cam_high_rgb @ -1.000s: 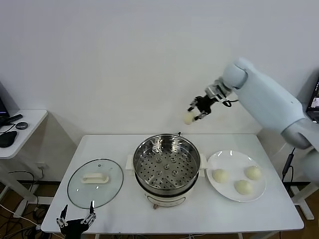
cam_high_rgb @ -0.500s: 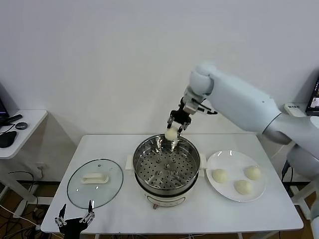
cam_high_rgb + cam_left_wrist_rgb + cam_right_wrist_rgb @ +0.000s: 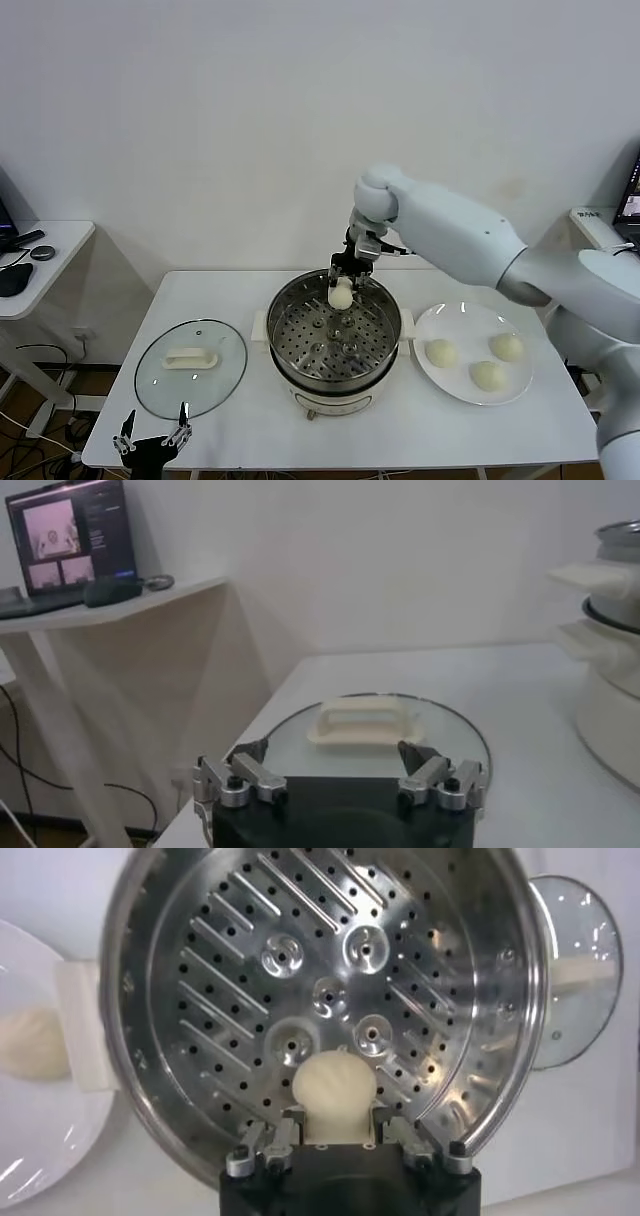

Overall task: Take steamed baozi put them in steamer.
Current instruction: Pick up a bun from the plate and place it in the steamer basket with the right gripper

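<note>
The steel steamer (image 3: 335,368) stands mid-table on its white base, its perforated tray (image 3: 330,998) bare. My right gripper (image 3: 340,284) hangs over the pot's far rim, shut on one cream-white baozi (image 3: 341,295); in the right wrist view that baozi (image 3: 333,1090) sits pinched between the fingers above the tray. Three more baozi (image 3: 441,352) (image 3: 508,347) (image 3: 487,376) lie on the white plate (image 3: 462,319) to the steamer's right. My left gripper (image 3: 151,442) is parked low off the table's front left corner, open and holding nothing, its fingers (image 3: 248,776) spread wide.
A round glass lid with a white handle (image 3: 191,366) lies flat on the table left of the steamer. A side table (image 3: 40,262) with dark items stands further left. The white wall runs close behind the table.
My right arm has swung left and down, carrying the baozi from high above the plate's far side to just over the steamer's far rim. The left arm is still.
</note>
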### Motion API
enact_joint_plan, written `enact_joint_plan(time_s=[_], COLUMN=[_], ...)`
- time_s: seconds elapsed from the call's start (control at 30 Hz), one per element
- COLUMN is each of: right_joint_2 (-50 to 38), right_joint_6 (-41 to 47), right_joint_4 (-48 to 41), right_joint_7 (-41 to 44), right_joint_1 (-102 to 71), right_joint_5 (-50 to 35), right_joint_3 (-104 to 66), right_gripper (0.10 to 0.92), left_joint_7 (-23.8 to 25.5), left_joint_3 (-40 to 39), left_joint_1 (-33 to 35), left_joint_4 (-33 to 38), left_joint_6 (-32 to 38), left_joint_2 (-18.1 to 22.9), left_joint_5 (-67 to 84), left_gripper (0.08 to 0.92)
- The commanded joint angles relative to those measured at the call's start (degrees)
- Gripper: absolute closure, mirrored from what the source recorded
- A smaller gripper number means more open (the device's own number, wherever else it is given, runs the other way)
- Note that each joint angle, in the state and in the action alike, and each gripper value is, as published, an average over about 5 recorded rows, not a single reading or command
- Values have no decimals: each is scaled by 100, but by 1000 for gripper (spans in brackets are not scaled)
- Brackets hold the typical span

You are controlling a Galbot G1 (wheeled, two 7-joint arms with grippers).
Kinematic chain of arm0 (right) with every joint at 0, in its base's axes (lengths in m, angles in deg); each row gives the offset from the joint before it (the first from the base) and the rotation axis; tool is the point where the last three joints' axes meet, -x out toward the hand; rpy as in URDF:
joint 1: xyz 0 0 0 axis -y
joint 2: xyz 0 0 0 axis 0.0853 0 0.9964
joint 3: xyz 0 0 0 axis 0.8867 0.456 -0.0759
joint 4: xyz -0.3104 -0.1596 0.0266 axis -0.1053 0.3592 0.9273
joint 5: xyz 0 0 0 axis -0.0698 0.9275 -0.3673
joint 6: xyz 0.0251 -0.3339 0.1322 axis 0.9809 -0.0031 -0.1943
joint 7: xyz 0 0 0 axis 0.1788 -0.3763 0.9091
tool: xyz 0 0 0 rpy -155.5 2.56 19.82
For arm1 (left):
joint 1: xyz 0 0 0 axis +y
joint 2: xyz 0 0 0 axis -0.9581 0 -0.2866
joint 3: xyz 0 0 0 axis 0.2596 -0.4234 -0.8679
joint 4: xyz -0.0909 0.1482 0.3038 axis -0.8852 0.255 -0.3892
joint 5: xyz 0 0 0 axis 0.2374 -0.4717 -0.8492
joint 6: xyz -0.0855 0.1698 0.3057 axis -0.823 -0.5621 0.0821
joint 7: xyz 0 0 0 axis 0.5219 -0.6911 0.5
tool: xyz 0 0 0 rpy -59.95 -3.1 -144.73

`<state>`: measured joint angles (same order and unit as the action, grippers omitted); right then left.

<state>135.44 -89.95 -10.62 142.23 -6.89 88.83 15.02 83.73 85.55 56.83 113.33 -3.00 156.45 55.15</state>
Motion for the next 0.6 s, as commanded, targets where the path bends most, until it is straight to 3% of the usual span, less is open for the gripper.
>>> enact_joint_plan(time_s=[0.03,0.47,0.6], right_joint_2=[346,593,606], right_joint_6=[-151,-139,-43], right_joint_4=[-540,-797,-821], right_joint_7=[-201,-282,-358], right_joint_1=[-382,-461,-420], right_joint_5=[616,761,641], right_joint_3=[-252,-324,-291], right_gripper=[594,592,548], left_joint_7=[7,-9,-11], left_joint_3=[29,-65,-68], left_joint_1=[-25,12,1], left_joint_4=[-60,-84,-92], left_joint_6=[-10,-2,-3], left_joint_2=[-1,1,0], left_joint_5=[12,-17,-19], left_gripper=[177,177,177])
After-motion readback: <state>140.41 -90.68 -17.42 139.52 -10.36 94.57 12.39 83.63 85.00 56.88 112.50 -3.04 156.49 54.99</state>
